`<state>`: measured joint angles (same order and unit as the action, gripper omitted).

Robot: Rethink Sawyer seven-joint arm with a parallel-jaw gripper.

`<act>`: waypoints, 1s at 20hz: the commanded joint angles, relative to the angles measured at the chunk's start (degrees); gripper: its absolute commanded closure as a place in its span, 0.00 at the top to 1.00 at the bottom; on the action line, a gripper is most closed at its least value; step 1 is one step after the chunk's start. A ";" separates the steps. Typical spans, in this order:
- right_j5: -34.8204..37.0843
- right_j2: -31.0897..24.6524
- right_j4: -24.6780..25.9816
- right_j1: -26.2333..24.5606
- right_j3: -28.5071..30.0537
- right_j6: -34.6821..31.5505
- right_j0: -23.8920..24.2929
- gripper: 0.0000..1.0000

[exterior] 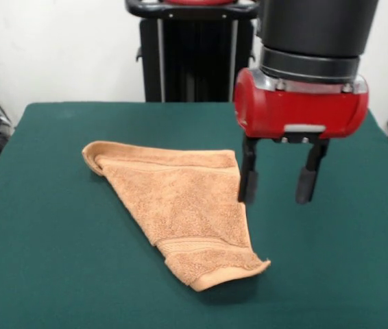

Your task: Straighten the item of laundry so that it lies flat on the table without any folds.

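Front view: the towel (180,205) lies on the green desk (43,260), left of centre, doubled over into a rough triangle, so it is not yet flat. One rolled corner points to the far left and another lifts slightly at the near edge. The claw (277,185) hangs near the towel's right edge, fingers spread wide and empty. It seems placed there to take that folded edge, though whether the nearer finger touches cloth is hard to tell.
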<state>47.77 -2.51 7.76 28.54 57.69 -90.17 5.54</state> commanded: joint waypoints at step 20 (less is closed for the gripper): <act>-3.15 -4.33 0.89 -5.41 8.07 -1.32 1.23 1.00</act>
<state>46.71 -1.64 7.93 26.45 58.57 -90.17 6.55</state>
